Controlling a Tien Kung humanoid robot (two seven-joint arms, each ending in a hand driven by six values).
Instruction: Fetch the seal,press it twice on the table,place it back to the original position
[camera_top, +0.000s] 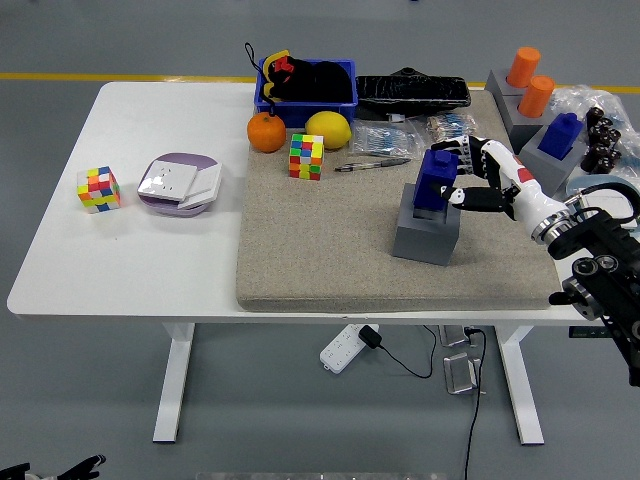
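The seal (434, 184) is a dark blue block standing partly lifted out of its grey holder (426, 233) on the beige mat. My right hand (461, 175) comes in from the right and is shut on the seal, fingers wrapped over its top and right side, thumb low against its right face. The seal's lower part is hidden inside the holder. The left hand shows at the bottom left corner.
On the mat (330, 260) lie a colour cube (306, 156), a pen (372, 165), a lemon (327, 129) and an orange (265, 132). More grey holders with a blue seal (560, 134) and orange seals (530, 80) stand at the right. A second cube (97, 189) and purple box (178, 184) sit left.
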